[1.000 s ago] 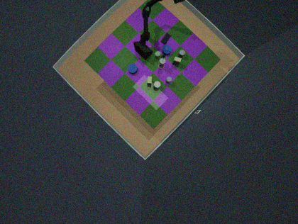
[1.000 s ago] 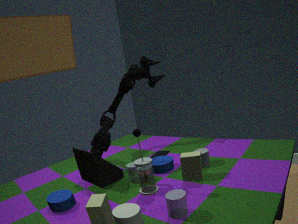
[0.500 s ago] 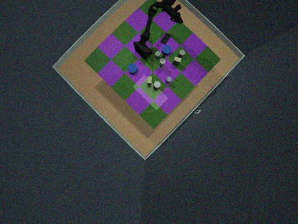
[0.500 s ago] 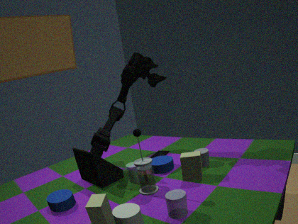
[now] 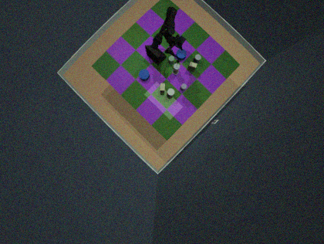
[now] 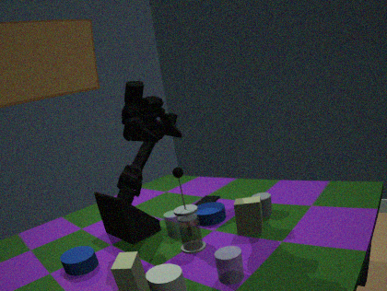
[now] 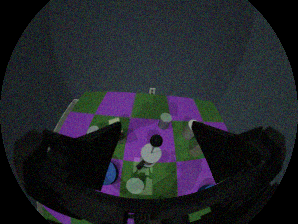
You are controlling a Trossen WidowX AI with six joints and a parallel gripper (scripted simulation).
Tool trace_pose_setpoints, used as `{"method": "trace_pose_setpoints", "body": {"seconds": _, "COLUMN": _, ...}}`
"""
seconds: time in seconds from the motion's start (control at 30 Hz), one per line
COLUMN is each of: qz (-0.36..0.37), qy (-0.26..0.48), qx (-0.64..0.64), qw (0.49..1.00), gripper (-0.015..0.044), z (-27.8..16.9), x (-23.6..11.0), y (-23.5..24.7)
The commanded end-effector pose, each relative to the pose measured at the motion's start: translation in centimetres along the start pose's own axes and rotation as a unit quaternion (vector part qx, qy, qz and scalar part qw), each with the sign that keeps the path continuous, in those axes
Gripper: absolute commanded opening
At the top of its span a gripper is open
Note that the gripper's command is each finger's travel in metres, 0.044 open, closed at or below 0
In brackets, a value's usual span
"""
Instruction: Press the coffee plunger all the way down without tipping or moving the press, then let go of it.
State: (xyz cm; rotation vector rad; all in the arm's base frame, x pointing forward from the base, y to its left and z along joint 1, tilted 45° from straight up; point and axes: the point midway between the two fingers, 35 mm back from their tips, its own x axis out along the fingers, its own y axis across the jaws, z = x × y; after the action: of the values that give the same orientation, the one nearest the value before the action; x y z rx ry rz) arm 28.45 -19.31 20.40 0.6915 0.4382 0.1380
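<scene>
The coffee press [image 6: 190, 232] [image 5: 176, 69] is a glass cylinder with a pale lid, standing upright on the checkered mat [image 6: 318, 221] [image 5: 120, 79]. Its thin rod rises to a black knob [image 6: 178, 172] [image 7: 156, 140], so the plunger is up. My gripper [image 6: 171, 129] [image 5: 178, 42] [image 7: 157, 125] is open and empty. It hangs well above the knob and points down at it. In the wrist view the knob shows between my two dark fingers, with the press lid [image 7: 147, 155] just below it.
Close around the press stand a blue disc [image 6: 210, 213], a tan block [image 6: 248, 215], a grey cylinder [image 6: 228, 263] and another grey cylinder [image 6: 170, 223]. A second blue disc [image 6: 79, 260], a tan block [image 6: 130, 272] and a wide cylinder [image 6: 165, 277] are in front. The arm's dark base [image 6: 124, 220] is to the left.
</scene>
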Motion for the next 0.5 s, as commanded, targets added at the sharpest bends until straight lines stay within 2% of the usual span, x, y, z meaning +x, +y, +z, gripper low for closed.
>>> {"method": "trace_pose_setpoints", "body": {"seconds": 0.0, "qz": 0.013, "qy": 0.008, "qx": 0.038, "qw": 0.999, "gripper": 0.0440, "z": -1.7, "x": 0.2, "y": -1.6}}
{"method": "trace_pose_setpoints", "body": {"seconds": 0.3, "qz": 0.014, "qy": 0.008, "qx": 0.037, "qw": 0.999, "gripper": 0.0440, "z": -6.8, "x": 2.9, "y": -1.0}}
{"method": "trace_pose_setpoints", "body": {"seconds": 0.47, "qz": 0.015, "qy": 0.008, "qx": 0.037, "qw": 0.999, "gripper": 0.0440, "z": -6.9, "x": 3.0, "y": -0.9}}
